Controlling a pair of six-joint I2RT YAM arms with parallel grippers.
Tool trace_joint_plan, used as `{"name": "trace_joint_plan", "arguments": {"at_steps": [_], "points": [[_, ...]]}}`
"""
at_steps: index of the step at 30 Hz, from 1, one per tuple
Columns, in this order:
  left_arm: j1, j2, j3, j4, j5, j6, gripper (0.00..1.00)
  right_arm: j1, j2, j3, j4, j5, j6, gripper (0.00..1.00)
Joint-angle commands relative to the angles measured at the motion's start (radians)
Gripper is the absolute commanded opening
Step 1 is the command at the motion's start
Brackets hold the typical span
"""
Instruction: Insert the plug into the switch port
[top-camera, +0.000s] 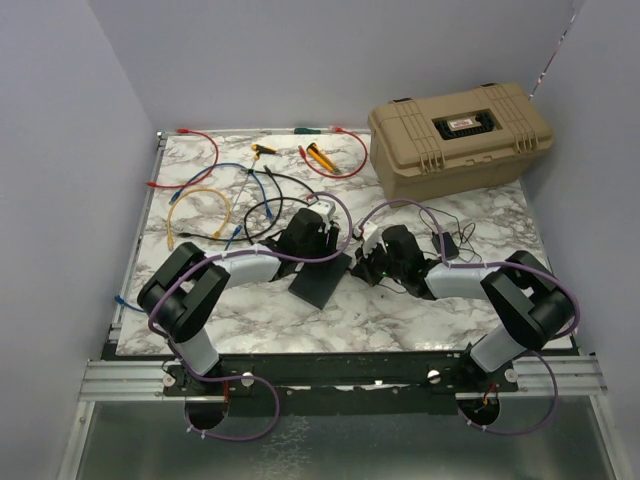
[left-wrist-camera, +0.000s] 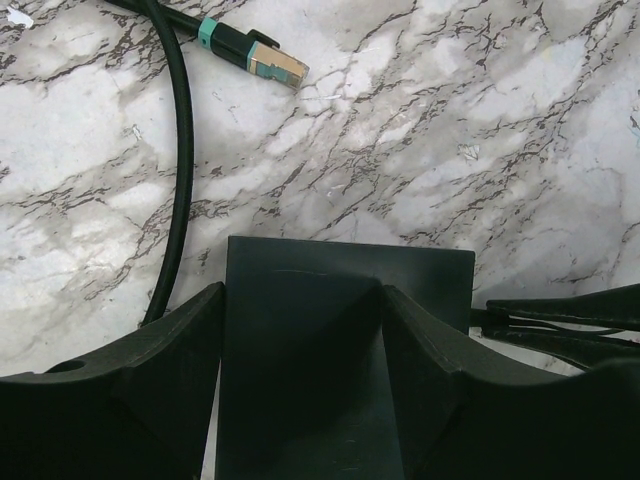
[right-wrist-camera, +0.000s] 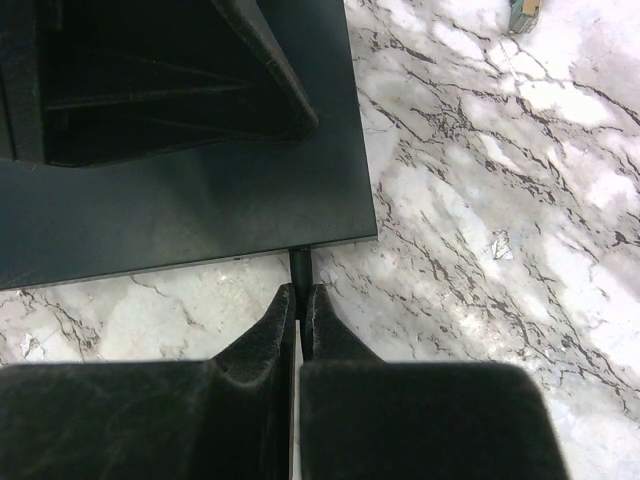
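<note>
Two-arm workcell seen from above and from each wrist. The flat matte dark-grey rectangular switch box (top-camera: 321, 284) lies on the white marble-patterned tabletop (top-camera: 262, 312), near its middle and between the two arms, set at an angle to the near edge. The left gripper (left-wrist-camera: 300, 296) is over one end of the switch. Its jaws stand partly open, one finger at a side edge and the other over the top of the box, so that the box is not clasped across its width. The right gripper (right-wrist-camera: 300, 296) points at the adjoining edge of the switch from the right. Its jaws are pressed together, pinching a thin black cord (right-wrist-camera: 298, 262) that runs straight from the fingertips to that edge. Whether the cord's end is seated in a port cannot be told. In the left wrist view a black cable (left-wrist-camera: 181, 170) curves along the tabletop beside the left finger and ends in a teal-banded, metal-shelled connector (left-wrist-camera: 274, 64), which lies free beyond the switch. A large tan hard case with ribbed latches (top-camera: 460, 135) stands at the far right corner. Loose red, yellow, blue and black cable loops (top-camera: 215, 195) lie over the far left part of the tabletop, a black one coming close to the switch.
</note>
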Motion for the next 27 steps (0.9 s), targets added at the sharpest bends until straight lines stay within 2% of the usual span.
{"name": "trace_joint_plan", "arguments": {"at_steps": [1, 5, 10, 16, 22, 27], "points": [[-0.112, 0.012, -0.031, -0.069, 0.218, -0.063, 0.61, 0.007, 0.012, 0.096, 0.186, -0.006, -0.025, 0.00], [-0.099, 0.012, -0.033, -0.067, 0.147, -0.066, 0.62, 0.007, 0.010, 0.118, 0.127, 0.008, -0.057, 0.06], [-0.060, 0.014, -0.046, -0.067, 0.023, -0.073, 0.65, 0.006, -0.039, 0.062, 0.107, 0.037, -0.027, 0.27], [-0.035, -0.021, -0.058, -0.069, -0.086, -0.102, 0.67, 0.007, -0.122, -0.008, 0.061, 0.054, 0.021, 0.44], [-0.033, -0.128, -0.077, -0.118, -0.149, -0.124, 0.71, 0.007, -0.286, -0.081, 0.036, 0.163, 0.089, 0.62], [-0.032, -0.254, -0.158, -0.166, -0.150, -0.164, 0.72, 0.007, -0.407, -0.107, -0.005, 0.283, 0.171, 0.74]]}}
